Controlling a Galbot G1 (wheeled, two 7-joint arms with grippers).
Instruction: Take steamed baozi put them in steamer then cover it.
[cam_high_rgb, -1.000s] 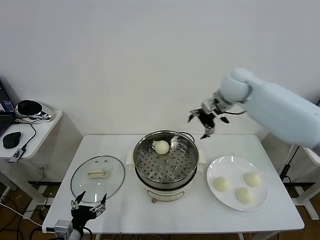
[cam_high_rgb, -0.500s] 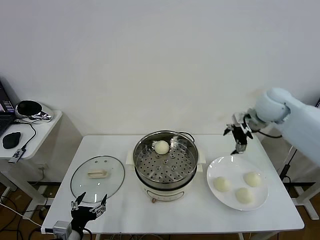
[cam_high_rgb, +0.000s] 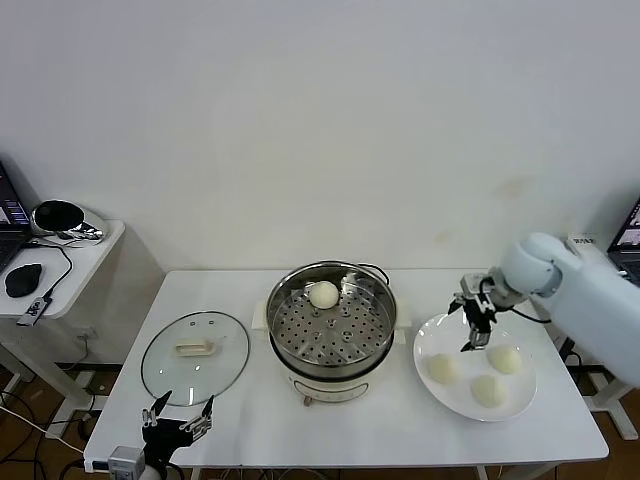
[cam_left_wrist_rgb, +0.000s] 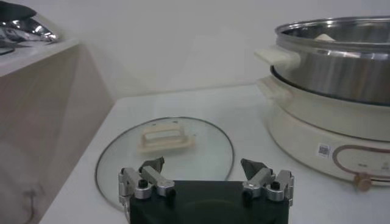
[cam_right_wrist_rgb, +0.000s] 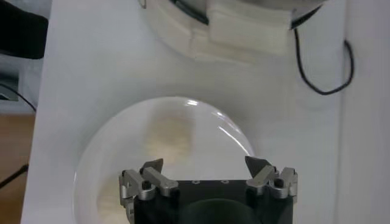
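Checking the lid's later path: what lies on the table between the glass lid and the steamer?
Nothing: in the head view only bare white table separates the glass lid from the steamer. The left wrist view shows the same gap.

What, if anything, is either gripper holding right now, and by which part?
Nothing is held. The right gripper is open and empty above the plate of buns; the left gripper is open and empty near the lid.
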